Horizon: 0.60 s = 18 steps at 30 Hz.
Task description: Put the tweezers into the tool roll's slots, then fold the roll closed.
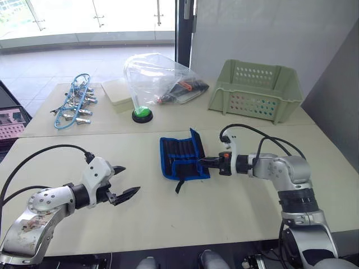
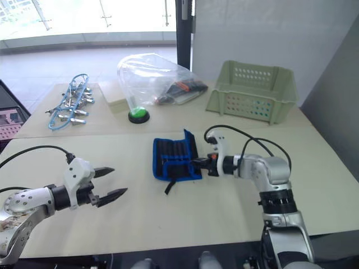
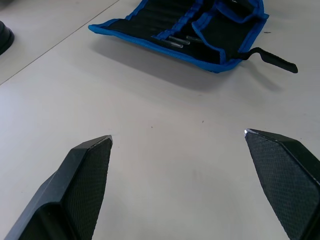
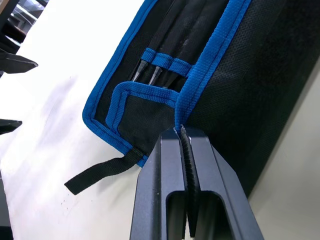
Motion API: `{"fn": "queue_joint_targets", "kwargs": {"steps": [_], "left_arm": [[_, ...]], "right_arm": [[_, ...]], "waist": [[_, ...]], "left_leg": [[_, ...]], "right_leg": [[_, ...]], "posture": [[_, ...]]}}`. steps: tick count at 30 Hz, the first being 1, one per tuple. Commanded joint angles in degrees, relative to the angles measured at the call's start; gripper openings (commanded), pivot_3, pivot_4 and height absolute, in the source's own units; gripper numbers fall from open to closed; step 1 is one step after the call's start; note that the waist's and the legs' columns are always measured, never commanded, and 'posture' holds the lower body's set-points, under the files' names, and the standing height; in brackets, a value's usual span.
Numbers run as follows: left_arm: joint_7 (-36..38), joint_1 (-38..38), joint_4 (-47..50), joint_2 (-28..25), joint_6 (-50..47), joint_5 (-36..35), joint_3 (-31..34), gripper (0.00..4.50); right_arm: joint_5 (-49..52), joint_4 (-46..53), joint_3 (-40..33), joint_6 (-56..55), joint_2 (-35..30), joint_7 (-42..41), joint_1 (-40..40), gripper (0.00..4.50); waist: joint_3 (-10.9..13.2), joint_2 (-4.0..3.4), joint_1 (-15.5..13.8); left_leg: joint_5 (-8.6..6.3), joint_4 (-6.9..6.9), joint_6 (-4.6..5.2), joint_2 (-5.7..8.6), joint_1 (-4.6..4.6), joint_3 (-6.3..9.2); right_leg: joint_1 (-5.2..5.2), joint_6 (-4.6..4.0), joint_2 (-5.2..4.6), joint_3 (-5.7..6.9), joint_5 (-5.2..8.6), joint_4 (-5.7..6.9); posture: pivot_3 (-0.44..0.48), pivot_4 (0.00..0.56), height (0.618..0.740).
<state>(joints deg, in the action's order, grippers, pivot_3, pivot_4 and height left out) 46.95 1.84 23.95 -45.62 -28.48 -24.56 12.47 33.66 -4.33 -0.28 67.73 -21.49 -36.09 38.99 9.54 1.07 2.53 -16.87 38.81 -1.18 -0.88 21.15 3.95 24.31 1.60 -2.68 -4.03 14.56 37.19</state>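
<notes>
While right end effector (image 1: 206, 162) pinches tool roll (image 1: 182, 156), left (image 1: 124, 181) agape; basket (image 1: 256, 89) beyond.

Bright daylight pours in from the glass wall behind the pale beige table (image 1: 168, 224), washing out the floor beyond. Shadows on the tabletop are soft and short. The crumpled clear plastic bag (image 1: 151, 73) catches glare. Both wrist views are sharp, colours slightly cool
</notes>
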Motion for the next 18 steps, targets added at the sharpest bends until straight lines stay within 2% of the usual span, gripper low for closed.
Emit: {"fn": "queue_joint_targets", "kwargs": {"steps": [1, 6, 9, 15, 18], "left_arm": [[-0.21, -0.59, 0.89, -0.1, 1.29, 0.3, 0.7, 4.5], [-0.68, -0.04, 0.73, 0.0, 2.09, 1.31, 0.76, 4.5], [-0.56, -0.07, 0.79, 0.18, 2.08, 1.19, 0.88, 4.5], [0.18, -1.17, 0.17, 0.01, 1.79, 0.9, 0.36, 4.5], [0.4, -1.46, 0.15, 0.07, 1.52, 0.55, 0.42, 4.5]], "right_arm": [[-1.74, -0.82, 1.59, -1.65, 2.26, 2.14, -1.23, 0.02], [-2.59, -4.16, 1.66, -1.04, 3.32, 3.02, -2.37, 0.02], [-2.49, -4.74, 1.68, -1.34, 2.95, 2.07, -2.59, 0.81], [0.64, -1.2, 0.67, -4.19, 0.4, -5.08, -2.18, 2.94], [0.71, 2.13, -0.41, -10.39, -1.96, -9.32, -3.9, 3.9]], "waist": [[0.0, 0.0, 0.07], [-0.01, -0.01, 0.04], [-0.01, -0.01, 0.04], [-0.01, -0.01, -0.14], [-0.01, -0.01, -0.19]], "left_leg": [[0.0, -0.01, 0.0, 0.0, 0.0, 0.0], [0.0, -0.03, 0.0, 0.0, 0.0, -0.01], [0.0, -0.02, 0.0, 0.0, -0.01, 0.0], [0.0, 0.04, 0.0, 0.03, -0.03, 0.01], [0.0, 0.03, 0.0, 0.03, -0.01, 0.01]], "right_leg": [[0.01, 0.0, 0.0, 0.0, 0.0, 0.01], [0.02, 0.0, -0.01, 0.0, 0.0, 0.0], [0.0, 0.0, -0.01, 0.01, 0.0, 0.0], [-0.06, 0.01, -0.01, 0.03, 0.0, 0.01], [-0.05, 0.01, -0.02, 0.03, -0.01, 0.01]], "posture": [[0.0, 0.15, 0.74], [0.0, 0.15, 0.74], [0.0, 0.15, 0.74], [0.0, 0.15, 0.74], [0.0, 0.15, 0.74]]}}
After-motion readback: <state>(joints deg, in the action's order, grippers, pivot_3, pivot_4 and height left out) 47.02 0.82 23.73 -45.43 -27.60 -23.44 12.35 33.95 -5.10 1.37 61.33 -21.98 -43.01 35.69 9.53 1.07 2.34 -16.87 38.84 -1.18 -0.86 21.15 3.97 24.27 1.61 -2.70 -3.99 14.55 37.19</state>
